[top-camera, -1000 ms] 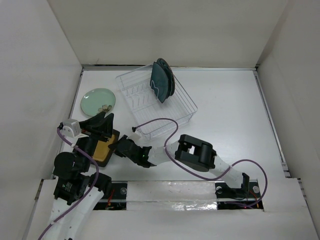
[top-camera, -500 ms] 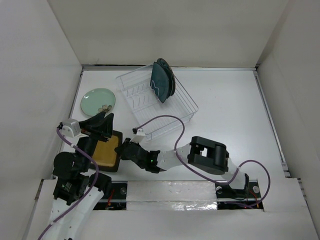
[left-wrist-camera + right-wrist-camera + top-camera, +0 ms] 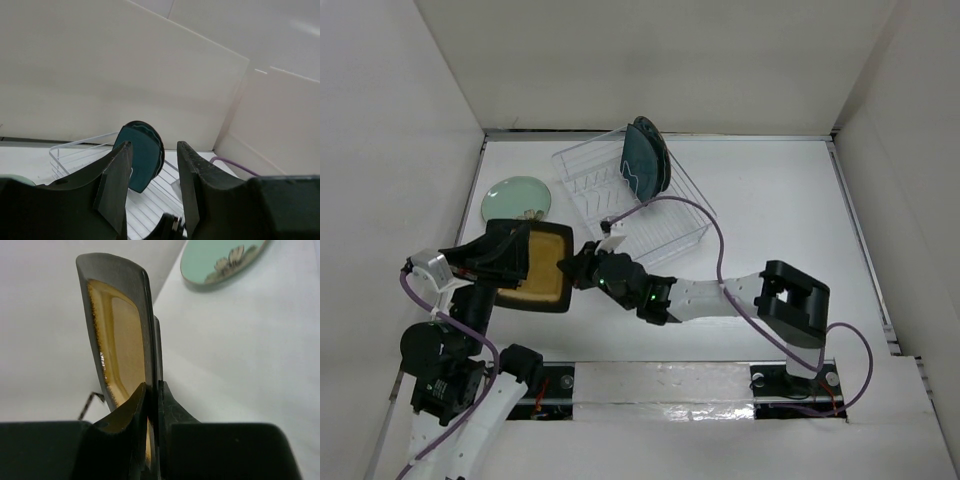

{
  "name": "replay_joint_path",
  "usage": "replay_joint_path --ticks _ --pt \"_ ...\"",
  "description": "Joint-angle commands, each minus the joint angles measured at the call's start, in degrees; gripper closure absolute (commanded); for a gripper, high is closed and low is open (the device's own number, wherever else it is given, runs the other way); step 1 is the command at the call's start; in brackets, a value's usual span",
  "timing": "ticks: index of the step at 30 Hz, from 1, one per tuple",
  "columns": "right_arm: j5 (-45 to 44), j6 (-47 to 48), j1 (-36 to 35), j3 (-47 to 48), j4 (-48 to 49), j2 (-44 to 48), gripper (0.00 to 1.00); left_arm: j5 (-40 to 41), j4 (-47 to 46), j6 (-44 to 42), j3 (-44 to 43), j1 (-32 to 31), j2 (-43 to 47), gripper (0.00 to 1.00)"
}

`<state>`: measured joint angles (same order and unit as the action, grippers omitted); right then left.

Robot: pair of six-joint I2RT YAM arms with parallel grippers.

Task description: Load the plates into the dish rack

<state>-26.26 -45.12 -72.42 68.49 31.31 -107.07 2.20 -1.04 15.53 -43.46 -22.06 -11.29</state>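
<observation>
I hold the yellow plate point(image 3: 535, 265) by its rim in R claw point(image 3: 150, 390), rack point(image 3: 672, 226) just far-right of it; L claw point(image 3: 154, 150) is open.

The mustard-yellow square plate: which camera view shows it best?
Top external: the mustard-yellow square plate shows most of its face and black rim. The right wrist view shows it only edge-on, pinched in the right gripper. The left wrist view does not show it.
</observation>
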Motion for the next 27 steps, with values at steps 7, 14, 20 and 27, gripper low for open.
replay_joint_path --ticks 7,14,20,27 --pt "1.3 4.4 10.2 2.2 12.3 11.0 1.0 -0.8 -3.3 0.4 -3.0 -0.3 0.6 0.63" --pt "-5.1 15.1 18.0 5.6 10.5 12.8 1.0 -0.8 -3.9 1.1 3.0 -0.3 1.0 0.62" --pt "-12.5 29.2 21.5 13.4 10.9 8.0 1.0 -1.7 -4.8 0.4 6.6 -0.3 -0.9 0.62" --pt "-15.7 41.5 24.1 23.8 10.9 0.3 1.0 -1.1 -4.4 -0.9 8.6 -0.3 -0.7 0.62"
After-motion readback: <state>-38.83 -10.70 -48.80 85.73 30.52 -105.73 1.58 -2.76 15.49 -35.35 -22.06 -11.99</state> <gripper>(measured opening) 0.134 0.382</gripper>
